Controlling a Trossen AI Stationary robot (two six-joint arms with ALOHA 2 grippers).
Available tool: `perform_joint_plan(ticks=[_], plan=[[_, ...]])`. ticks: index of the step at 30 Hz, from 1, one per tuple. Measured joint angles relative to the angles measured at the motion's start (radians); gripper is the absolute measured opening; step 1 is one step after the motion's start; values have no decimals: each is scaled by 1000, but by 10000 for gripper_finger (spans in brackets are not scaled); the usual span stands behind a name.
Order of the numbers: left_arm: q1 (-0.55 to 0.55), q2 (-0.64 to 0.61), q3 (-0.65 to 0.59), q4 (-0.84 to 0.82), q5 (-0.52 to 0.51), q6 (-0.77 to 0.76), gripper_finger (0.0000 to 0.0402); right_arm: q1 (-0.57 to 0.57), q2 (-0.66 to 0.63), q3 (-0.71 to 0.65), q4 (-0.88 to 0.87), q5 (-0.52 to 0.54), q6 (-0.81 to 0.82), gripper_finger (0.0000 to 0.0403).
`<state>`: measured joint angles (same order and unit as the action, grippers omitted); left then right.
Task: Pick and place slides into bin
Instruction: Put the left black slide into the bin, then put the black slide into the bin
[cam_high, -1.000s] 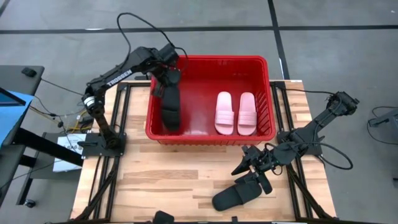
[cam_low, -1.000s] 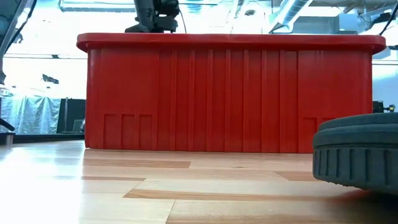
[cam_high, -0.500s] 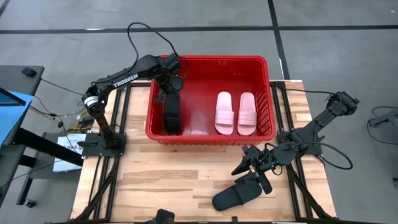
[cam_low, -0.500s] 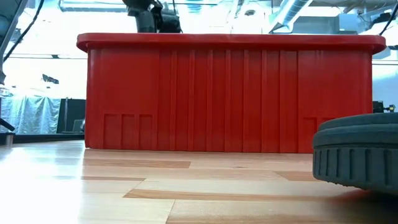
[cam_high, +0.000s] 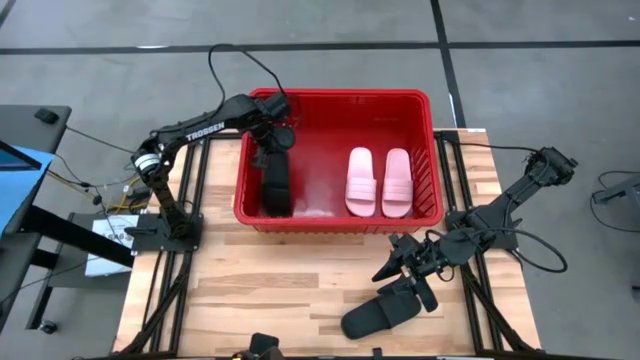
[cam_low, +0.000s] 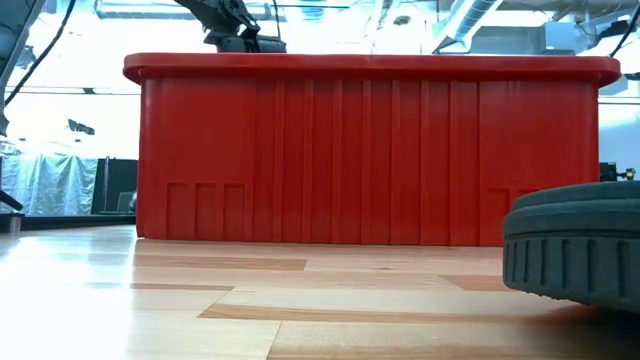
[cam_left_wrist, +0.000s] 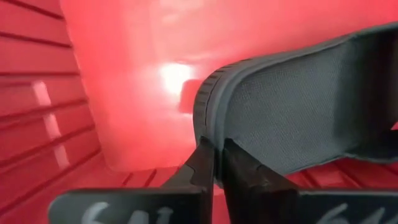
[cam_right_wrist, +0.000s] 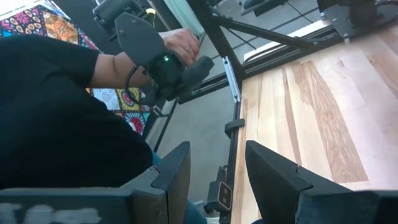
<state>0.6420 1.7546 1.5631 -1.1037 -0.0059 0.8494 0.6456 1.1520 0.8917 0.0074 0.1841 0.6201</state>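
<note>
Over the bin's (cam_high: 338, 100) left end in the high view, the left gripper (cam_high: 268, 150) is hovering, fingers pressed together on the black slide (cam_high: 277, 188) standing just below it; pink pair (cam_high: 380, 181) lying well right of it. Right gripper (cam_high: 402, 262) is sitting spread, the other black slide (cam_high: 382, 312) just below it on the table (cam_high: 260, 280).

Low view: bin wall (cam_low: 370, 150) is filling the frame.

Left wrist view: fingers (cam_left_wrist: 202, 165) are pinching the slide's sole edge (cam_left_wrist: 292, 112).

Right wrist view: fingers (cam_right_wrist: 175, 168) apart, a person's hand (cam_right_wrist: 180, 43) beyond.

From the low view, the bin (cam_low: 370, 150) hides its contents from you, and the black slide (cam_low: 575, 245) on the table is cut off at the frame's right edge.
</note>
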Motion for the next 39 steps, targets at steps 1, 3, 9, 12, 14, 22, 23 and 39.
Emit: perform_joint_plan(ticks=[1,3,9,12,14,22,23,39], plan=[[0,0,0,10,-1,0,6,0,0,0,0,0,0,145],[-1,0,0,13,-3,0,14,0,0,0,0,0,0,145],[0,0,0,15,-7,-3,39,0,0,0,0,0,0,145],[1,0,0,16,-10,-20,49,0,0,0,0,0,0,145],[1,0,0,15,-17,-29,55,0,0,0,0,0,0,145],[1,0,0,19,-27,-48,87,0,0,0,0,0,0,145],[1,0,0,19,-29,-49,91,0,0,0,0,0,0,145],[-16,0,106,-78,-194,-58,103,0,0,0,0,0,0,145]])
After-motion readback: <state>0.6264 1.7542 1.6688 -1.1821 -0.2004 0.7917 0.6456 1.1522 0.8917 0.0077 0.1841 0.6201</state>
